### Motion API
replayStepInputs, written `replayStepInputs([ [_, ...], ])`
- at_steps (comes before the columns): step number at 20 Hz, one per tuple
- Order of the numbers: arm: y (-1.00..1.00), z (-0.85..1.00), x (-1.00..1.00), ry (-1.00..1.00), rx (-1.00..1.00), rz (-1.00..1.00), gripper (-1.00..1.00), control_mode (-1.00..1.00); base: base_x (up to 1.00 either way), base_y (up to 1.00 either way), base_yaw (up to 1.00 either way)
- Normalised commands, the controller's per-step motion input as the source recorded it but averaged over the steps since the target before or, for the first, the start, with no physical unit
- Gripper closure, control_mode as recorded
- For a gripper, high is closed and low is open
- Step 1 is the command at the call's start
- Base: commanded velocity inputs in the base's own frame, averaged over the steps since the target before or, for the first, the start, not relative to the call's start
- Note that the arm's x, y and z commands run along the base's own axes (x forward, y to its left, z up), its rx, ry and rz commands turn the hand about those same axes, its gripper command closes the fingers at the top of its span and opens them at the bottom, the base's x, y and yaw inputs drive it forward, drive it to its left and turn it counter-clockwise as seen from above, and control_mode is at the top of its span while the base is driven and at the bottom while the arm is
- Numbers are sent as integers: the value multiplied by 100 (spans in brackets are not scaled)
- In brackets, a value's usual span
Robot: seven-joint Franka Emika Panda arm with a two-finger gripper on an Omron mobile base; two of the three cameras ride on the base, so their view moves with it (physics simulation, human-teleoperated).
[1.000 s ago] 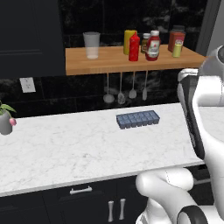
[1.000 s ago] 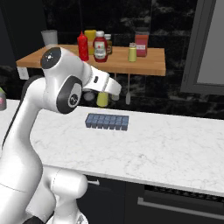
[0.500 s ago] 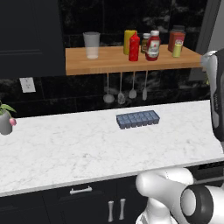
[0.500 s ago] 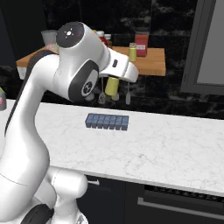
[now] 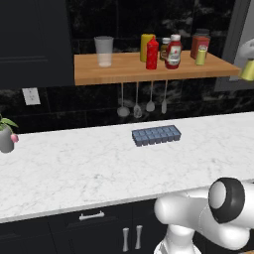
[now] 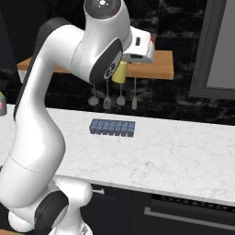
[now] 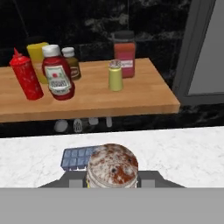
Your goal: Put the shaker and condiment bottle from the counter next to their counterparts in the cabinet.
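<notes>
The fingers [image 7: 113, 183] are clamped on the small yellow-green cylindrical shaker with a tan-grey cap [image 7: 113, 166], held in the air above the white marble bench [image 7: 183, 153] and level with the front of the light-brown wooden shelf [image 7: 96, 103]. On that shelf the plain red squeeze bottle [image 7: 26, 78] stands just beside the white-capped labelled ketchup bottle [image 7: 57, 74].

Yellow-green shaker [image 6: 120, 72] aloft; red bottle [image 5: 152, 53] upright on shelf [image 5: 124, 74]
</notes>
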Motion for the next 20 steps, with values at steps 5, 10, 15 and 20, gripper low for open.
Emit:
replayStepInputs([
  [5, -21, 16, 13, -1, 0, 21, 100, -100, 0, 0, 0],
  [10, -10, 0, 21, -5, -3, 14, 100, -100, 0, 0, 0],
  [15, -1, 1, 18, -9, -4, 12, 100, -100, 0, 0, 0],
  [20, 0, 1, 20, -16, -8, 10, 100, -100, 0, 0, 0],
])
